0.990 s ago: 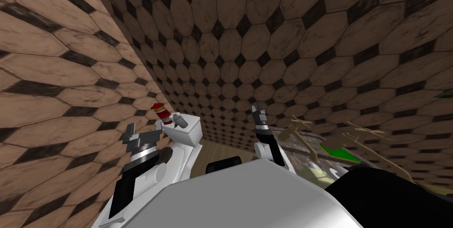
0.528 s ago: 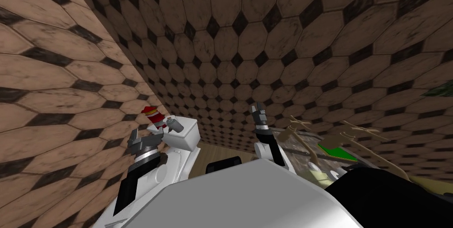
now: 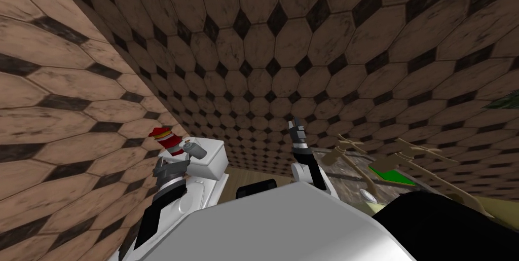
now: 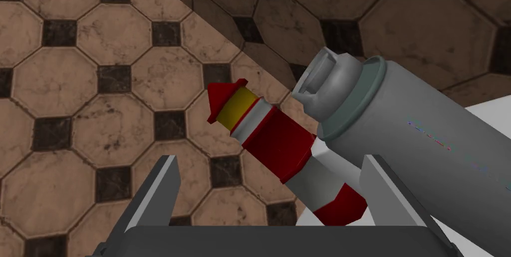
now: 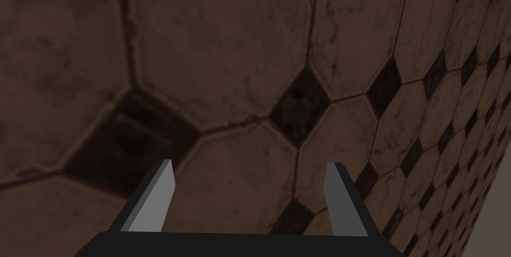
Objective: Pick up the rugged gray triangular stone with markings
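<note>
My left gripper [image 3: 172, 168] [image 4: 272, 194] is open at the top of a white toilet tank [image 3: 213, 164]. On the tank stands a red, white and yellow bottle [image 3: 167, 141] [image 4: 279, 146], and its lower end lies between my left fingers, close to one finger [image 4: 382, 189]. A grey spray can [image 3: 195, 150] [image 4: 399, 134] stands upright right beside the bottle. My right gripper [image 3: 296, 130] [image 5: 247, 194] is raised in the middle, open with nothing between its fingers, facing the tiled wall.
Brown walls of octagon tiles [image 3: 284, 45] close in at the left and ahead. To the right is a mottled counter [image 3: 337, 174] with tan faucet-like fittings [image 3: 349, 151] and a green flat item [image 3: 390, 174]. A strip of wooden floor [image 3: 253, 178] lies beside the toilet.
My head view has shifted, so the bottle sits further left in it. My left gripper has come in close to the bottle and can on the tank. The right arm has held still.
</note>
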Tool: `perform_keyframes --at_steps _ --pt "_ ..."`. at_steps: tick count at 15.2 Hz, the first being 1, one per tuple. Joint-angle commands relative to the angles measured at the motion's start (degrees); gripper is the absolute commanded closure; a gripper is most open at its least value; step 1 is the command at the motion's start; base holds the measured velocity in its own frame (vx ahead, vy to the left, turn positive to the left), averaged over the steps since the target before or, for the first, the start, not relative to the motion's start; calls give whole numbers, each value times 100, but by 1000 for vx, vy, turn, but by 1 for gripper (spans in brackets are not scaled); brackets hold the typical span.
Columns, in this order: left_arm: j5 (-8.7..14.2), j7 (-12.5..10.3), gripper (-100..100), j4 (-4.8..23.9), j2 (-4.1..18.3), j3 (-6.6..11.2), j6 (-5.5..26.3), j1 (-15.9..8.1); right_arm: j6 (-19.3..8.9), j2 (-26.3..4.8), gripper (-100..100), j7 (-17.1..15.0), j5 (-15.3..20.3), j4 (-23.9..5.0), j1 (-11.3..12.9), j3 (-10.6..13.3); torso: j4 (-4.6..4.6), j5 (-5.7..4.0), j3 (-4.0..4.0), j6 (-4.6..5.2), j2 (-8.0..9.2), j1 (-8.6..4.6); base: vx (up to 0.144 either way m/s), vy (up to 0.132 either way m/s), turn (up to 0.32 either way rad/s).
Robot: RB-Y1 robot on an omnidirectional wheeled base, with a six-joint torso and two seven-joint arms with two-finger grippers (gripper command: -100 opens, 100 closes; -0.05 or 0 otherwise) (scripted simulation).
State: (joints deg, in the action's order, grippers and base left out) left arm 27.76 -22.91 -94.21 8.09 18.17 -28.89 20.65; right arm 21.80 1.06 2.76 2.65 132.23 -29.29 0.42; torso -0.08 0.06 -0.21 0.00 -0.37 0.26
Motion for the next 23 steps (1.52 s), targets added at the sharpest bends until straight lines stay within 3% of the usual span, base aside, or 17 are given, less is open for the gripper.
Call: perform_keyframes --at_steps 1,5,10,11,12,13,16,17,18,22,23 --pt "184 -70 -100 227 -66 -7 146 19 0 0 0 0 0 0 0 0 0 0 0 0 0 0 100 60 -66" --pt "437 -164 -100 560 -223 -4 330 24 0 0 0 0 0 0 1 0 -11 15 -17 4 -22 31 80 64 -57" --pt "684 -253 -100 879 -657 30 499 21 0 -1 0 0 0 0 0 0 -21 30 -36 9 -50 70 86 107 -41" --pt "697 -258 -100 896 -709 32 507 20 0 0 0 0 0 0 0 0 -21 29 -35 8 -49 67 63 73 -10" --pt "665 -282 -100 884 -612 4 437 50 0 0 0 0 0 0 0 0 -20 27 -34 9 -47 60 33 38 -6" --pt "717 -281 -100 690 -584 69 545 96 0 0 0 0 0 0 0 0 -19 25 -30 9 -40 50 27 10 -2" --pt "762 -283 -100 497 -538 128 634 145 0 1 0 0 0 0 1 1 -15 17 -26 10 -35 26 36 -10 -1" --pt "745 -279 -100 587 -556 112 601 110 0 1 0 0 0 0 1 1 -15 17 -26 10 -35 22 22 -8 6" --pt "749 -274 100 565 -554 121 618 112 0 1 0 0 0 0 1 1 -15 18 -26 12 -33 22 7 -3 4" --pt "749 -274 100 566 -554 121 618 112 0 1 0 0 0 0 1 1 -14 19 -21 13 -26 26 0 0 0" --pt "708 -281 100 729 -593 57 527 86 0 1 0 0 0 0 1 1 -14 19 -21 13 -25 26 -20 4 -1"
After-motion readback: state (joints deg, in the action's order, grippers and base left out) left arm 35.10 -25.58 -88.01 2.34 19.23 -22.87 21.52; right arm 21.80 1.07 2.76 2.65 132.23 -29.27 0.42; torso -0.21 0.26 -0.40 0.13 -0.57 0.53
